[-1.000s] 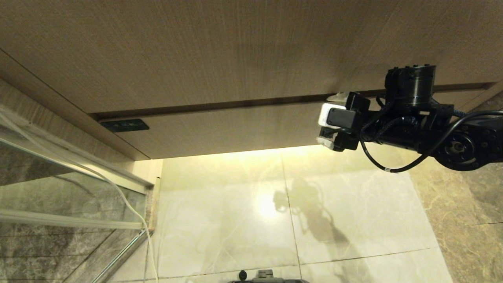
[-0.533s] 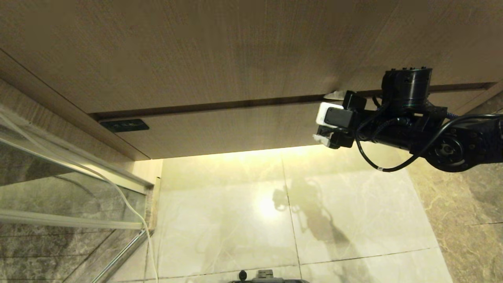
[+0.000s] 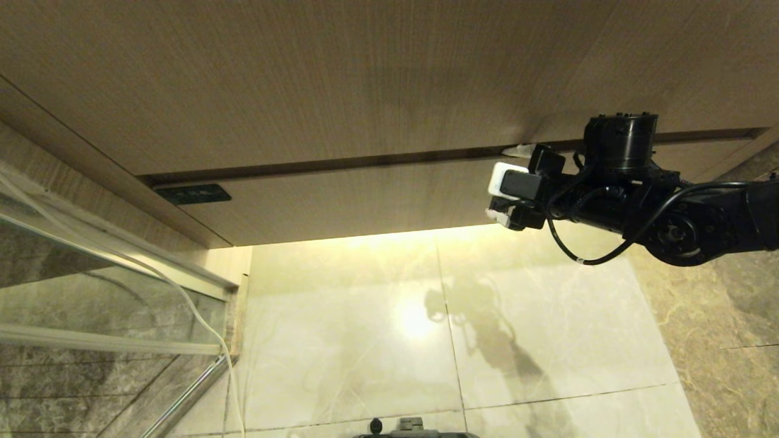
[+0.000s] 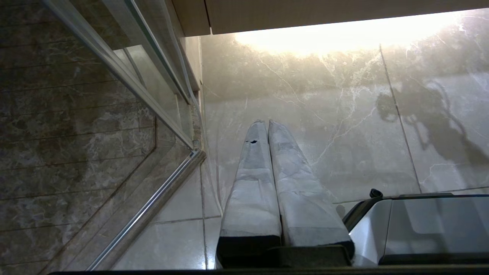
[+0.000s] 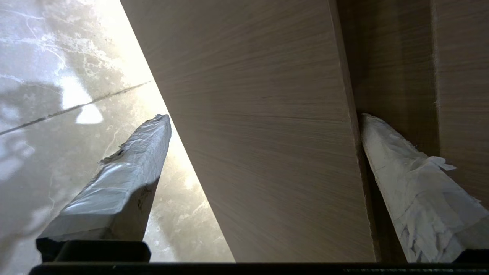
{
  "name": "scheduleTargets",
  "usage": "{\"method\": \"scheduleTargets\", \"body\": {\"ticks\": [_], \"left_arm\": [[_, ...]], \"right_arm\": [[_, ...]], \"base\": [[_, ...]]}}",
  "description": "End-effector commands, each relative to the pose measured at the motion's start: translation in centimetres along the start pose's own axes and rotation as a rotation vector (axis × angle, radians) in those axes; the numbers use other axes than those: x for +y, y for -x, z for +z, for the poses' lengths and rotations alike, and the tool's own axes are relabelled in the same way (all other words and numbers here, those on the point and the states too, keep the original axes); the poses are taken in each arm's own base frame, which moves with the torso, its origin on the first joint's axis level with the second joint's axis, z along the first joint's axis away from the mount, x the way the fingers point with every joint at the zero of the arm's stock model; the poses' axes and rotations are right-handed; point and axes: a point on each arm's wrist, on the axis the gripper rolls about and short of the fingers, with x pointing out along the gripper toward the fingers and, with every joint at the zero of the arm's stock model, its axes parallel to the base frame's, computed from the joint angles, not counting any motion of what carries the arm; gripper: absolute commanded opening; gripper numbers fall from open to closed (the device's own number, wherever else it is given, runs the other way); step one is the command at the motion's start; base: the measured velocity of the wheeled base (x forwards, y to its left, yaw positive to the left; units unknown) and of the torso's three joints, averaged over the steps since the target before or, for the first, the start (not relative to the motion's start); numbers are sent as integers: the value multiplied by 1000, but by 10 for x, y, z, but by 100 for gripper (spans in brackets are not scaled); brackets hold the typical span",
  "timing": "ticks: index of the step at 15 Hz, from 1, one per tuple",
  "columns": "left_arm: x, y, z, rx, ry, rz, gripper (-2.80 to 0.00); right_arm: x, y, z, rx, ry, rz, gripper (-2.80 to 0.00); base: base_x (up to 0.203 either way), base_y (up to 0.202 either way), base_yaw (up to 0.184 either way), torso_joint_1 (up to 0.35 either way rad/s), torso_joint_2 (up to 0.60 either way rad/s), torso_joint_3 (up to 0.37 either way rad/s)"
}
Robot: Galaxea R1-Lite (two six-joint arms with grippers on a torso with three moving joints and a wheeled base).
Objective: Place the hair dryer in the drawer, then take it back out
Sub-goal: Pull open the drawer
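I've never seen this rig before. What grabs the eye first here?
The black right gripper on the right, its taped fingers spread across the closed drawer front, one finger in the gap above it. Below, bright light glares off the pale floor.

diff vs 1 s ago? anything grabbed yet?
The right gripper has slid a little left and lower along the drawer front. Its open fingers straddle the front, one in the gap above it, one below; nothing is gripped yet. Drawer unchanged, shut. The left gripper is shut, parked over the floor.
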Motion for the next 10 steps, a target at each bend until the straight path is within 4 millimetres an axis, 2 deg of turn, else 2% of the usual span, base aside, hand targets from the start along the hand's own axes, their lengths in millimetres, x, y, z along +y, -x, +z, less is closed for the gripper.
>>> {"method": "scheduleTargets", "body": {"ticks": [1,6,10], "left_arm": [[0,0,0,0,0,0,-280],[0,0,0,1,0,0,-280],[0,0,0,0,0,0,-280]], "right_arm": [[4,-4,-7,20,4,16,0],[6,-5,-8,22,10,24,0],[8,6,-19,93,-3,146,0]], "base": [[0,0,0,0,0,0],[0,0,0,0,0,0],[0,0,0,0,0,0]]}}
